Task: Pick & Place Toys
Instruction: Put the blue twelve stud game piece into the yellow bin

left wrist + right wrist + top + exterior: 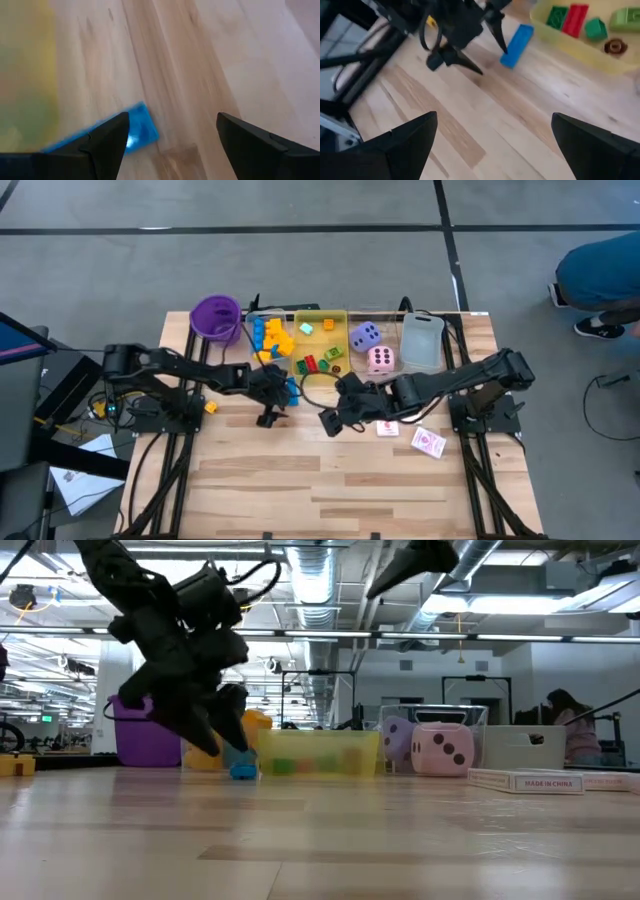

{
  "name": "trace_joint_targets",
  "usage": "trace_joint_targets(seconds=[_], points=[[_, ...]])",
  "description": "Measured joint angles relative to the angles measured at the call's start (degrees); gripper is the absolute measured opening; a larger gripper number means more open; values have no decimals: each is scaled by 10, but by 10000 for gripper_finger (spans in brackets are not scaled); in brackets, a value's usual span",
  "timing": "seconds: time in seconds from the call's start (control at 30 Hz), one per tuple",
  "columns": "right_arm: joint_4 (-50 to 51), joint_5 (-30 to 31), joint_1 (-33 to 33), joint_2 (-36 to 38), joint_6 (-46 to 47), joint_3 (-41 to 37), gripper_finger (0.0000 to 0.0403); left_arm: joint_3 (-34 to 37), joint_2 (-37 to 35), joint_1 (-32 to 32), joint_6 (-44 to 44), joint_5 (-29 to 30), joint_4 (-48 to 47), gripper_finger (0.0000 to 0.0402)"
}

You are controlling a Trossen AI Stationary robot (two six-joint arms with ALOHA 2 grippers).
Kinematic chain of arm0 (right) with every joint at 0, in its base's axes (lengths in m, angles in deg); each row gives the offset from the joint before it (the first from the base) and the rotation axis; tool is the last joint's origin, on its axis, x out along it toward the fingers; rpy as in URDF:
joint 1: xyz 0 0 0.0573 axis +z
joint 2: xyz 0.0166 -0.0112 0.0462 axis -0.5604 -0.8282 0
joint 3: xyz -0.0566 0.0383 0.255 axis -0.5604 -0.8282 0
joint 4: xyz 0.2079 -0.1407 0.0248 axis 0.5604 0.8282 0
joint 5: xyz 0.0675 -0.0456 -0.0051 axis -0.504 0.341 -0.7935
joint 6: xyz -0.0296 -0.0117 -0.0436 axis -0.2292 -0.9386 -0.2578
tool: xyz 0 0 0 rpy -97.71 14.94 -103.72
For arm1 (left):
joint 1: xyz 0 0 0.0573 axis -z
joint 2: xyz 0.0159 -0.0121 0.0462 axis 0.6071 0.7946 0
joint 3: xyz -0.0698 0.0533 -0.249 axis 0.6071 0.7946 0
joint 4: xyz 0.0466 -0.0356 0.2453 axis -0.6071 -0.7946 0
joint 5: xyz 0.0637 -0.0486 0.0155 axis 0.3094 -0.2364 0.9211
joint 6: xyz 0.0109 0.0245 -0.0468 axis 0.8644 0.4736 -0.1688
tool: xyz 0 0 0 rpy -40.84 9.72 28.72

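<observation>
The left gripper [272, 402] is low over the wooden table [330, 470], with its two dark fingers [107, 142] spread wide apart and nothing between them. A flat blue block [135, 131] lies on the table right beside one finger, outside the gap, and the left wrist view does not show whether they touch. In the low view the same blue block [242, 769] sits on the table just under the finger tips of the left gripper [215, 735]. The right wrist view shows that blue block [517, 45] close to one tip, lying just in front of the yellow tray [580, 37]. The yellow tray [320, 317] is behind the left gripper and holds green blocks [557, 16], a red block [576, 20] and a few more small pieces. A heap of yellow and blue blocks [270, 338] sits next to it, near the purple cup [216, 317]. The right gripper [335, 420] hangs just to the side of the left one, also wide open and empty. Beyond the right gripper stand the purple die [364, 336] and the pink die [380, 360], touching each other. Two red-patterned cards [428, 443] lie flat on the table on its far side. One small orange block [210, 407] lies alone under the left arm.
</observation>
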Motion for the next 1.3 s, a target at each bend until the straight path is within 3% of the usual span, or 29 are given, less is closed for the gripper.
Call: trace_joint_targets(seconds=[0.43,0.67,0.83,1.07,1.3], points=[[0,-71,2,-34,-2,1,384,0,39,0,-99,-3,3,293],[1,-72,2,-33,-9,0,384,0,39,17,-221,-96,15,293],[2,-72,2,-33,-9,0,384,0,39,66,-279,-121,72,293],[1,-72,2,-33,-14,0,384,0,39,104,-221,-120,189,293],[1,-72,10,-33,-14,0,384,-3,39,95,-57,-42,148,293]])
